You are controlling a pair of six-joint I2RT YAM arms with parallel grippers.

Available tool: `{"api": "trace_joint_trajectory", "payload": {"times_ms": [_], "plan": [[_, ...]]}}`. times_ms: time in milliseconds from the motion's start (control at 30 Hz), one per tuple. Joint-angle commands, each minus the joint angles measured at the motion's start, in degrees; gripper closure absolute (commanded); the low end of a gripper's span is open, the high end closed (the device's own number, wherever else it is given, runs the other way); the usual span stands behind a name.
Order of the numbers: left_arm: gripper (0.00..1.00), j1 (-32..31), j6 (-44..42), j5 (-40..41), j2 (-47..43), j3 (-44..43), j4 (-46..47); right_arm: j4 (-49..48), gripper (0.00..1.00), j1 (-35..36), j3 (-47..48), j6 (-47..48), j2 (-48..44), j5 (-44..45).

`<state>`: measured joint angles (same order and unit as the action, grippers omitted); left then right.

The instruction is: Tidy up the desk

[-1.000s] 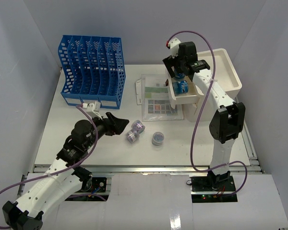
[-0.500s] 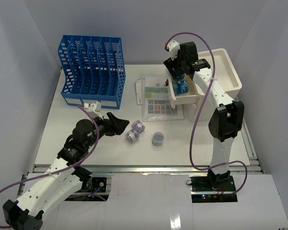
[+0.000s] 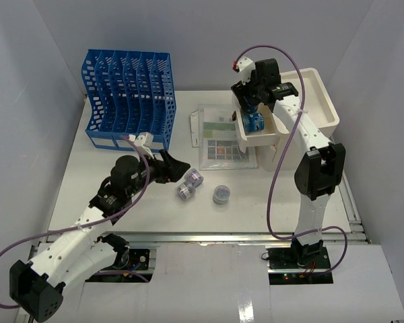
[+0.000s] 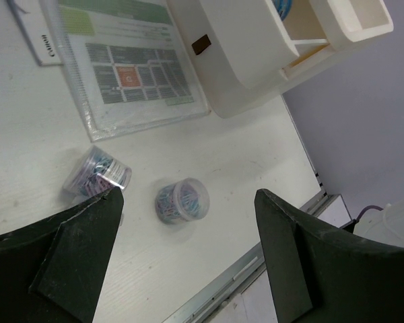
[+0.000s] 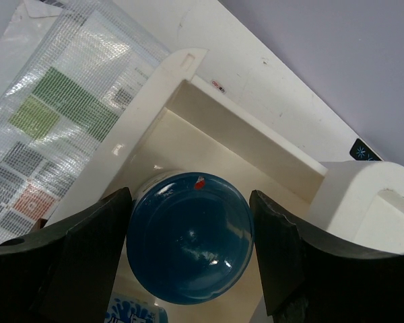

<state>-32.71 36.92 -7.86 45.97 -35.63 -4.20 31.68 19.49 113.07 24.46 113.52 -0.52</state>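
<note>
The white desk [image 3: 101, 182] holds three clear tubs of coloured paper clips: one [image 3: 193, 177], a second [image 3: 184, 193] and a third [image 3: 221, 194]. My left gripper [image 3: 174, 168] is open just left of the first two. In the left wrist view its jaws [image 4: 188, 262] are wide apart, one tub [image 4: 182, 200] lies ahead between them and another [image 4: 97, 171] sits by the left finger. My right gripper [image 3: 251, 108] reaches into the open drawer [image 3: 262, 140] of the cream cabinet [image 3: 320, 101]. Its fingers [image 5: 87, 262] press both sides of a blue-lidded jar [image 5: 188, 235].
A blue slotted file rack [image 3: 128, 101] stands at the back left. A laminated sheet [image 3: 222, 138] lies mid-desk beside the drawer, with a white slip [image 3: 195, 128] at its left. A blue patterned item [image 5: 131, 313] lies in the drawer. The metal rail [image 3: 209, 235] lines the front edge.
My left arm has swung forward and right, bringing its open gripper closer to the clip tubs. My right gripper has shifted slightly over the drawer.
</note>
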Motion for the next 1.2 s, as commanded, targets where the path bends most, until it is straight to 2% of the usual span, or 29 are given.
{"api": "trace_joint_trajectory", "payload": {"times_ms": [0,133,367,600,867,1000,1167], "plan": [[0.09,0.28,-0.52,-6.06,9.80,-9.04,6.10,-3.46,0.80,-0.15,-1.48,-2.64,-6.79,-2.34],[0.08,0.28,1.95,-8.26,19.21,-17.89,9.48,-8.33,0.86,-0.19,-3.91,-4.01,-10.03,-1.85],[0.02,0.37,5.56,-8.53,30.73,-28.54,11.40,-19.43,0.88,-0.15,-13.59,-5.50,-18.40,0.14],[0.02,1.49,9.30,-11.78,39.59,-38.02,13.17,-21.96,0.89,-0.15,-15.09,-5.82,-23.75,-0.41],[0.02,3.81,19.90,-17.55,46.45,-44.10,18.08,-25.40,0.90,-0.15,-24.83,-6.41,-33.85,-11.13],[0.02,4.64,25.52,-22.68,49.10,-45.84,21.28,-27.84,0.90,-0.15,-35.22,-4.33,-41.62,-19.57],[0.02,4.63,31.17,-30.78,52.47,-46.49,25.39,-28.08,0.90,0.20,-40.44,-3.10,-44.88,-25.12]]}}
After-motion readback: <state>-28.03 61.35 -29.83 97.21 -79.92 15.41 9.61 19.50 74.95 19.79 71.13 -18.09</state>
